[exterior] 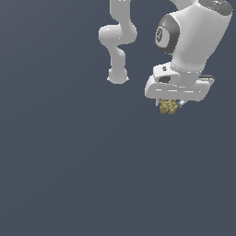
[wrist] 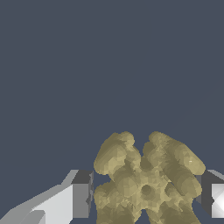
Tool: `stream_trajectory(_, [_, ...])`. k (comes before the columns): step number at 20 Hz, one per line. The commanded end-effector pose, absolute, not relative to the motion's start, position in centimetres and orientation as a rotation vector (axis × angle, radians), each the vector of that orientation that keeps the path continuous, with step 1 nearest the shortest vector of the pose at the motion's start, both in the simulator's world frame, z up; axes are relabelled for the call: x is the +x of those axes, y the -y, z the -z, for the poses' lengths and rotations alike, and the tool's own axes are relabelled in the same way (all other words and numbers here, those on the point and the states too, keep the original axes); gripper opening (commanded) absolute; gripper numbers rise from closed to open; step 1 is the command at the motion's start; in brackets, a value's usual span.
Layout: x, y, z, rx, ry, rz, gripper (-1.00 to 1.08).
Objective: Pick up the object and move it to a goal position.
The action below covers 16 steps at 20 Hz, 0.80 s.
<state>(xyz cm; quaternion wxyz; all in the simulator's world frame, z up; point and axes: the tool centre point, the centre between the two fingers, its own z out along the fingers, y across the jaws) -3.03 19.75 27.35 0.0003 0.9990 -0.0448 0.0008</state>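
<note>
Flat slate-blue background everywhere, no edges or markings, so I honestly can't tell from my end where the worktop sits or how high anything is. Going across the exterior view: the left half is bare, then the arm (exterior: pixel 117 41) snakes down from the top near the middle, and over on the right hangs the white tool (exterior: pixel 171 104) with the object (exterior: pixel 168 106) tucked right under it.

In the wrist view the left finger (wrist: pixel 81 194) looks touching or nearly touching the lumpy yellow cluster (wrist: pixel 146 181), and the right finger (wrist: pixel 210 194) presses its other side. So I'd say the tool is clamped on the object, gripped across its width so the knobbly bits can't slip. No goal marker visible, so I can't judge what's left.
</note>
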Motion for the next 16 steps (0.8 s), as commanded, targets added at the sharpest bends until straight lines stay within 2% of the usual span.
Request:
stream_trajectory(1, [-2.6, -21.1, -28.7, 3.138, 0.143, 0.000, -1.00])
stream_trajectory(16, [-1.3, -24.3, -31.7, 3.138, 0.143, 0.000, -1.00])
